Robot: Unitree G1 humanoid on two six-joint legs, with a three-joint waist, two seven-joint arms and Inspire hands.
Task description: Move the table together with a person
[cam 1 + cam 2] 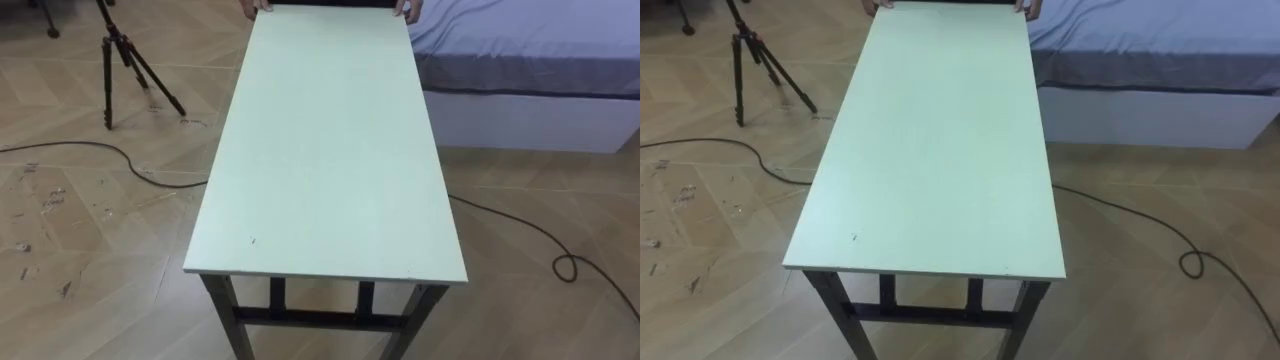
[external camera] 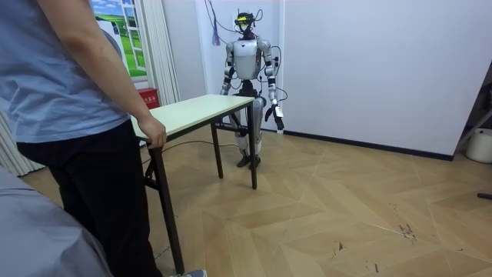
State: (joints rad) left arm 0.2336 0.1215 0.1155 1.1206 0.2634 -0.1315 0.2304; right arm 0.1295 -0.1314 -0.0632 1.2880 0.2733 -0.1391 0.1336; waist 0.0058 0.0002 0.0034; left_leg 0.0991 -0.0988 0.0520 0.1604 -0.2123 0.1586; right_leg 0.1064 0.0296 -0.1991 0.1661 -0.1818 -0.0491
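Left eye view: you're looking down the length of the table. It has a pale top on a dark frame, and its short end is nearest you. At the table's far end a person's hand grips one corner and a second one grips the other. A tripod stands on the wood floor off the table's far left. A bed with a grey-blue cover sits just beside the table's far right.

Room view: your robot stands upright at one short end of the table, close to the white wall, facing down the table. The person, in a blue top and dark trousers, stands at the opposite end with one hand curled over the tabletop's edge. The tabletop looks level. Your left hand hangs low, just off the table's end on the room view's right and apart from the top. It's too small to tell whether it's open or closed, and nothing shows in it. Your right hand is near the table's corner on the room view's left. You can't tell its state or whether it touches the top. A curtain hangs beyond the table's long side, with a red box by it.

Right eye view: same table, same layout. The dark legs and a crossbar show under the table's near end.
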